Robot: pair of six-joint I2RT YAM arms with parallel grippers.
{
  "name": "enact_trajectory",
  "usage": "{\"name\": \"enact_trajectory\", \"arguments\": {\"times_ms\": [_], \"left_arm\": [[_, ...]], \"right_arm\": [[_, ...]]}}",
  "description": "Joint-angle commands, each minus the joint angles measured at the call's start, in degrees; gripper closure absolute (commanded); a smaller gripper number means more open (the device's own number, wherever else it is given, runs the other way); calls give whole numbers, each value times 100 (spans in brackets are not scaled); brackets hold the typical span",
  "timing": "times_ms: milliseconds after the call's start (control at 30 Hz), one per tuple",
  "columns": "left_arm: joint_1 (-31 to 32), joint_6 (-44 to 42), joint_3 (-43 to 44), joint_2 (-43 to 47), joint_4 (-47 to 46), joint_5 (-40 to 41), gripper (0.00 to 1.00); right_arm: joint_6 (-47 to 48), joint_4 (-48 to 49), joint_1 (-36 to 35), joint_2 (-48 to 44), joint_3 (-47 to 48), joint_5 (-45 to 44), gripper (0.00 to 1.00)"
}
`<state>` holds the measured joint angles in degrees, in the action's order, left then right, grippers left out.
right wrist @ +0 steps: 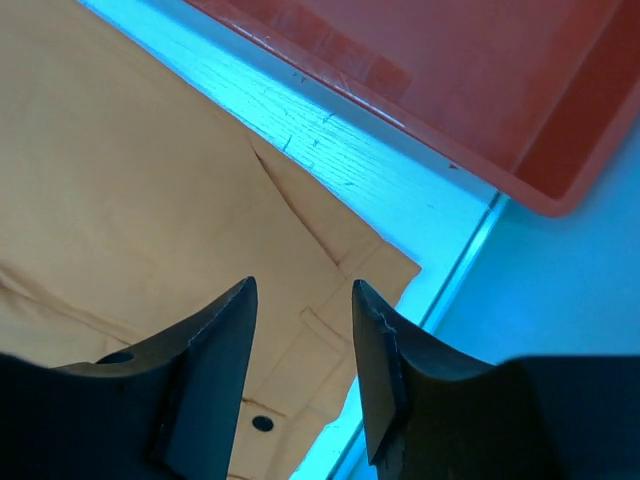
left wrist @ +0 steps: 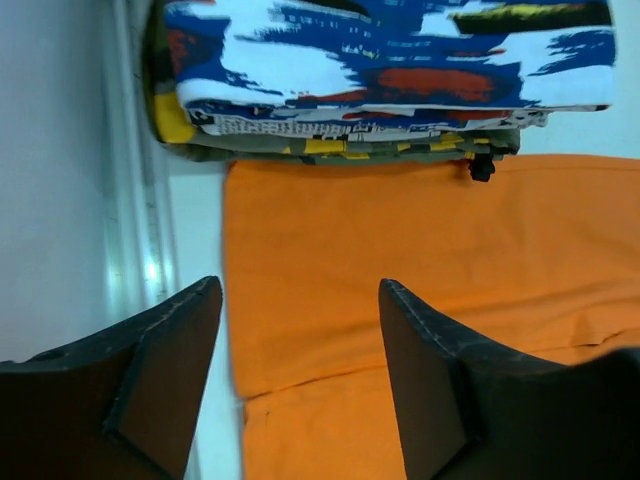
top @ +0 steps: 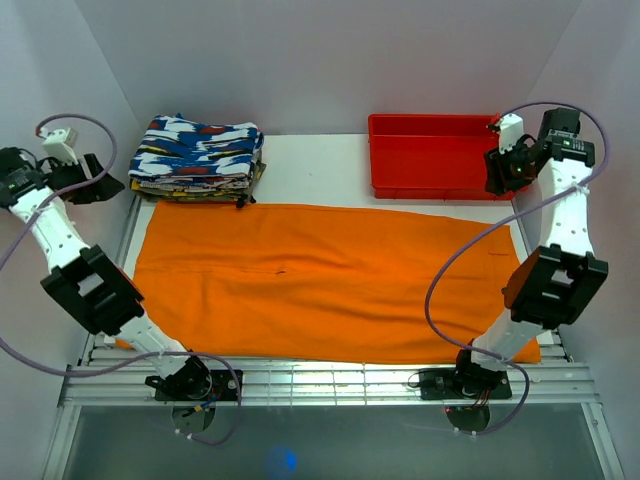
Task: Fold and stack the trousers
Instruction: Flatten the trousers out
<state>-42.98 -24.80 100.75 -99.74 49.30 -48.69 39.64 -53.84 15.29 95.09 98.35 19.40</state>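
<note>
- Pale walls close in a white worktop (top: 310, 165), with both arms raised off it at the far corners.
- the trousers (top: 320, 285) lie flat across most of the worktop, a broad bright-orange rectangle of plain cloth with no pattern.
- A faint seam runs lengthwise through the cloth, with a small dark mark near its middle.
- In the left wrist view, the left edge shows one layer lying over another.
- In the right wrist view, the far right corner shows stitched panels and a small dark button.
- The left gripper (left wrist: 300, 290) hangs over the far left corner, its fingers spread wide with nothing between them.
- The right gripper (right wrist: 300, 285) hangs over the far right corner, its fingers parted by a narrower gap and holding nothing.
- A stack of patterned folded clothes (top: 200, 158) touches the trousers' far left edge.
- A red tray (top: 440, 155) sits just beyond the far right edge.
</note>
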Motion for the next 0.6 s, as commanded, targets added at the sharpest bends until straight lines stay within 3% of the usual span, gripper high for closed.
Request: {"name": "enact_trajectory", "arguments": {"times_ms": [0, 67, 200, 433, 567], "left_arm": [[482, 300, 243, -834, 484, 331, 27], [859, 326, 138, -1011, 353, 683, 28], [1283, 528, -73, -1415, 168, 1159, 36], [1652, 775, -723, -1829, -245, 2090, 46], [1688, 582, -1188, -1944, -219, 2669, 57]], "right_arm": [[147, -703, -26, 1027, 807, 459, 51], [132, -1092, -61, 1588, 1098, 530, 45], [-52, -236, -114, 1671, 137, 153, 60], [-53, 286, -421, 1934, -1087, -577, 64], [9, 585, -553, 2005, -1632, -902, 66]]}}
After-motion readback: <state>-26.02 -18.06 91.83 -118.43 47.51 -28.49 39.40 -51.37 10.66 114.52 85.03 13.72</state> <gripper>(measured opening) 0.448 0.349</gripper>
